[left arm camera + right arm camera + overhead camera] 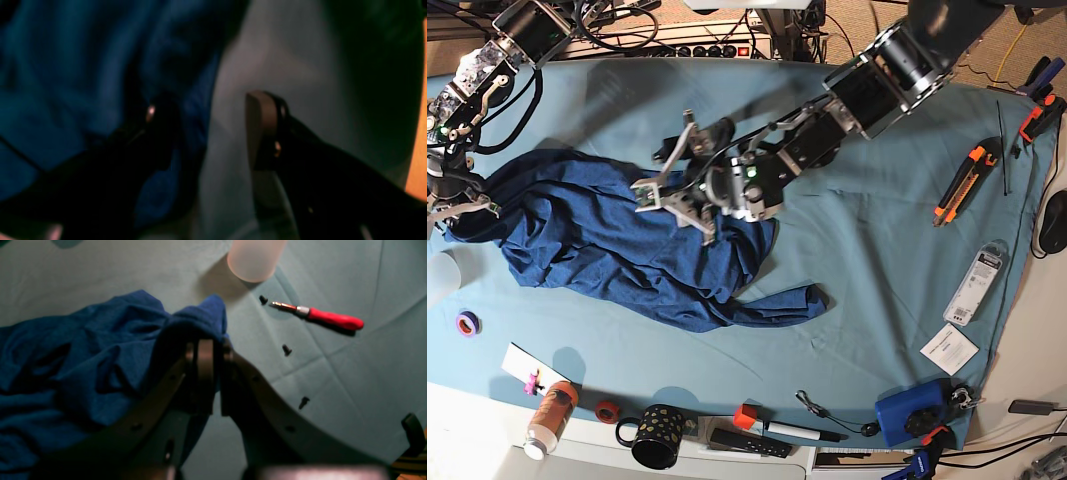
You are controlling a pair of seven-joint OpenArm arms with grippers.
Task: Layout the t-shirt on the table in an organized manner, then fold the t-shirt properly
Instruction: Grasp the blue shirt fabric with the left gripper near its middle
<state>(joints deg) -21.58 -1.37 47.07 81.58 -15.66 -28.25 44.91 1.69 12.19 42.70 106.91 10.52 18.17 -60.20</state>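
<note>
**Asker:** Two arms are in shot, so where does the t-shirt lie?

**Describer:** It is a crumpled navy t-shirt (617, 250), spread loosely over the teal tabletop (867, 250), filling the area from the centre out to nine o'clock in the base view. One narrow tongue of fabric trails toward five o'clock.

**Asker:** What is the right pincer doing?

**Describer:** The right pincer (213, 350) sits at the garment's nine o'clock edge with its jaws pressed together on a raised fold of the t-shirt. The cloth humps up over its tips in the right wrist view.

**Asker:** And the left one?

**Describer:** The left pincer (672, 195) hovers over the garment's upper middle, jaws partly open with nothing between them. Its wrist view is blurred, showing dark blue fabric under one finger and pale cloth under the other.

**Asker:** Anything nearby?

**Describer:** A red-handled screwdriver (320, 316) lies on the tabletop beside a translucent cup (255, 258), with small black screws (286, 350) scattered close by.
</note>
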